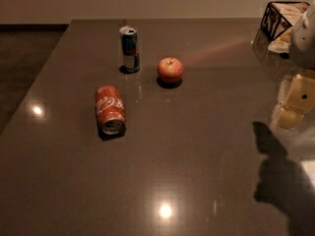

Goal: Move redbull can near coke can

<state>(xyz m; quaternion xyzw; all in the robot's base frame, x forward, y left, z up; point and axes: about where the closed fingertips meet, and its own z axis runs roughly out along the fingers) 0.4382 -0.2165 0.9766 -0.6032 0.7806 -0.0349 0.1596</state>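
One slim blue-silver redbull can [130, 49] stands upright on the dark glossy worktop [197, 156]; one red coke can [110, 109] lies sideways nearby; one round red apple [170, 70]; cream gripper [295, 101] far right, well apart from the redbull can, grip state impossible to tell.

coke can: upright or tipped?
Tipped. The coke can lies on its side on the table, one silver end facing the camera. The gripper hangs at the right edge, well apart from it.
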